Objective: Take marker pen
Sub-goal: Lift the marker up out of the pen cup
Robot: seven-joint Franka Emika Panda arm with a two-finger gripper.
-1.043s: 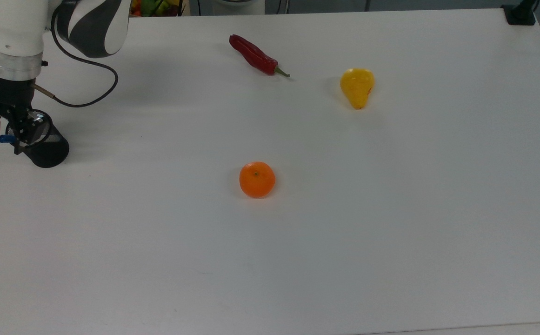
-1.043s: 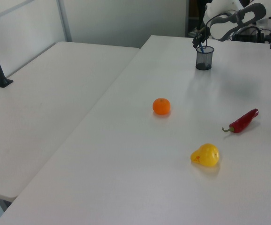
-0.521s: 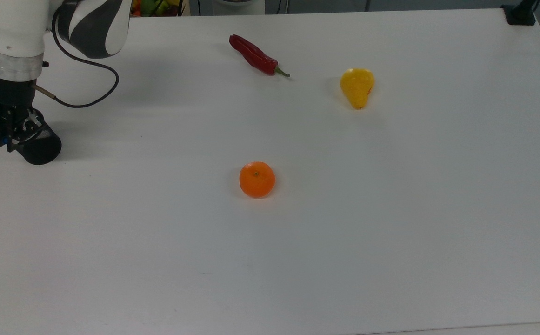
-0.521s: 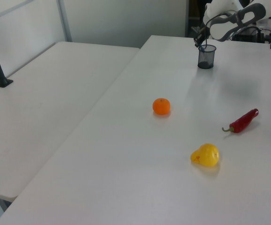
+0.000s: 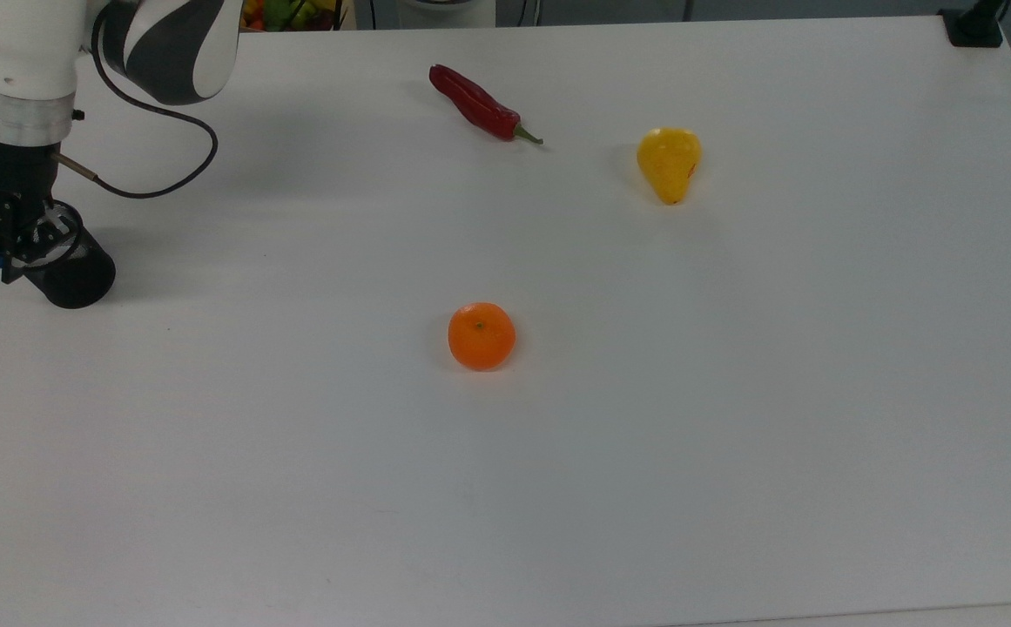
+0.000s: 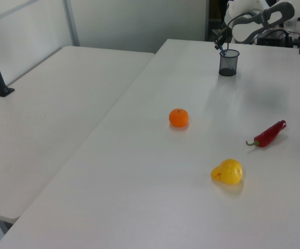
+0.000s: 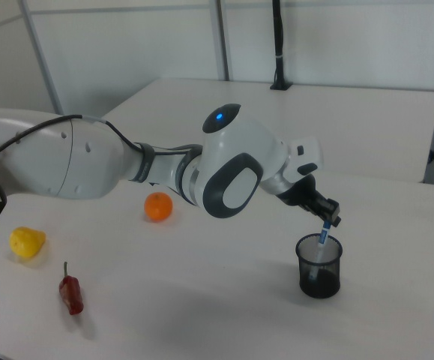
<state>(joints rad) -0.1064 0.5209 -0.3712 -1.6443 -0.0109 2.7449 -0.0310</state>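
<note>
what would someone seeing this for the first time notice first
Probably the big white robot arm reaching across the right view, its gripper at the top of a marker pen standing in a black mesh cup. Next, three bright things spread on the white table: an orange mid-table, a yellow pear and a red chilli farther back in the top view.

We see a matt white counter (image 5: 644, 453), smooth and faintly sheened. The black cup (image 7: 319, 267) at the right view's right looks like fine wire mesh. The marker pen (image 7: 321, 241) in it has a smooth white plastic-looking barrel. The arm's shell (image 7: 235, 172) is glossy white and grey plastic. The red chilli (image 5: 475, 104) is shiny, the orange (image 5: 481, 335) finely dimpled, the yellow pear (image 5: 669, 162) smooth and waxy.
</note>
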